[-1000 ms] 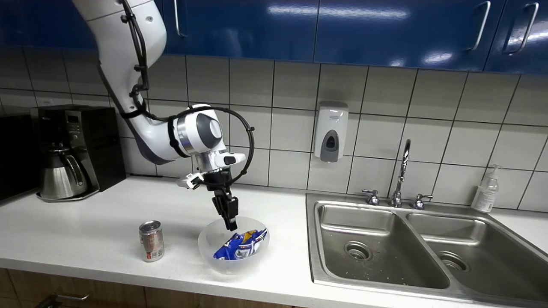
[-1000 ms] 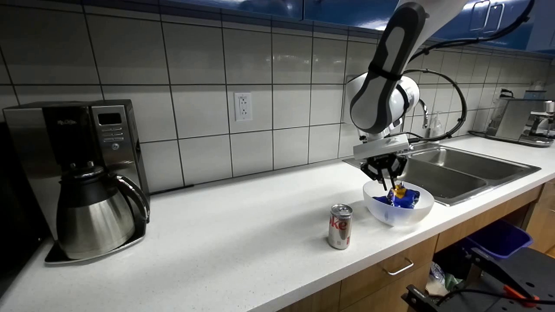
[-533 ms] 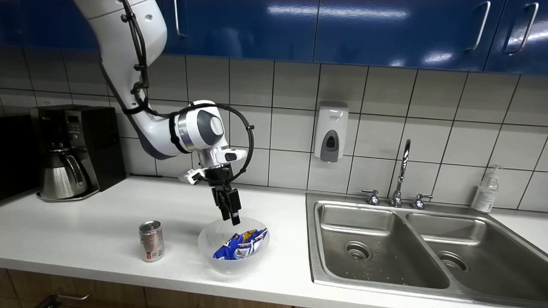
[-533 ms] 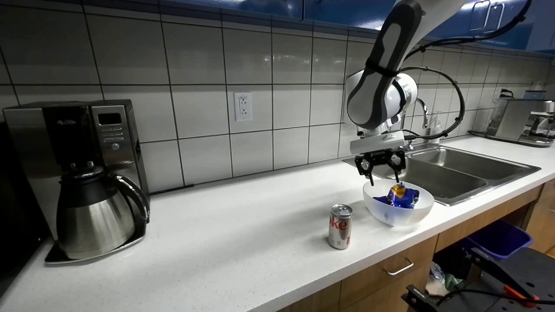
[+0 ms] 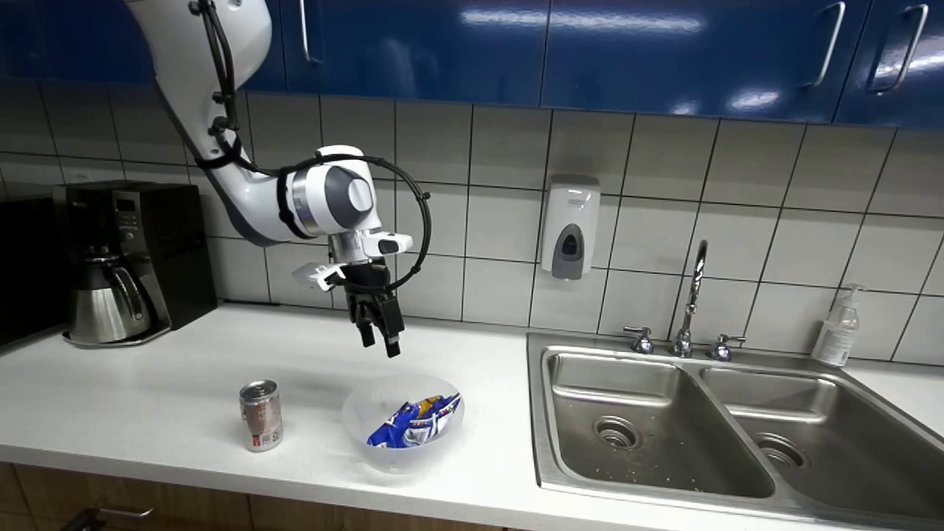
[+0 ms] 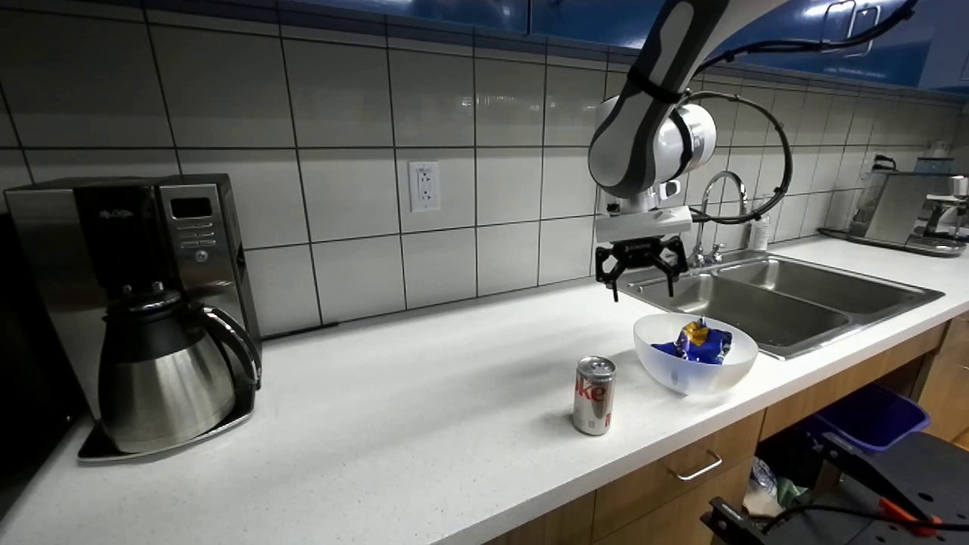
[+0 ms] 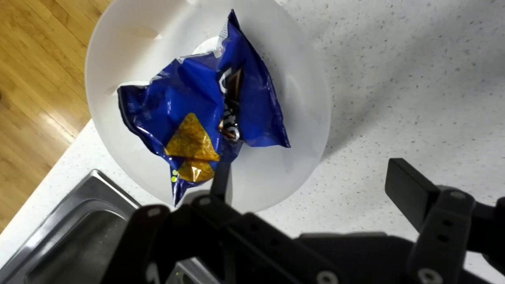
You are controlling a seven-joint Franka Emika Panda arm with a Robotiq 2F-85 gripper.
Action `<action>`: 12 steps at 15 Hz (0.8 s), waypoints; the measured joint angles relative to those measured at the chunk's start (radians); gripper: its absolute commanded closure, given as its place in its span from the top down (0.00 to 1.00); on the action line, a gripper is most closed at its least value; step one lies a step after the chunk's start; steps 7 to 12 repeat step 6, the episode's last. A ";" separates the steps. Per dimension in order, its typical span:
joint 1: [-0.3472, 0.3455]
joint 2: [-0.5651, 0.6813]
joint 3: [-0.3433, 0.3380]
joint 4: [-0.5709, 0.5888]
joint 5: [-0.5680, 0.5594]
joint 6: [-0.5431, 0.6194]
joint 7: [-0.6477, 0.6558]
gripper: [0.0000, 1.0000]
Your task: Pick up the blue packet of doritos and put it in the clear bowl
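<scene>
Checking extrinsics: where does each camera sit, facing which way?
An exterior view: in front of the counter, facing the tiled wall; arm and gripper show.
An exterior view: nearer the coffee maker, angled along the counter toward the sink; arm and gripper show.
Wrist view: on the arm, looking down at the packet in the bowl; only the gripper shows, fingers apart.
Shared: both exterior views show the can; all three show packet, bowl and sink.
</scene>
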 measured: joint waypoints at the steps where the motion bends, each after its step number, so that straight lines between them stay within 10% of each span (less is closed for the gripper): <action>1: 0.001 -0.009 0.010 -0.003 0.000 0.000 -0.013 1.00; 12: 0.011 -0.063 0.034 -0.037 -0.006 0.000 -0.060 1.00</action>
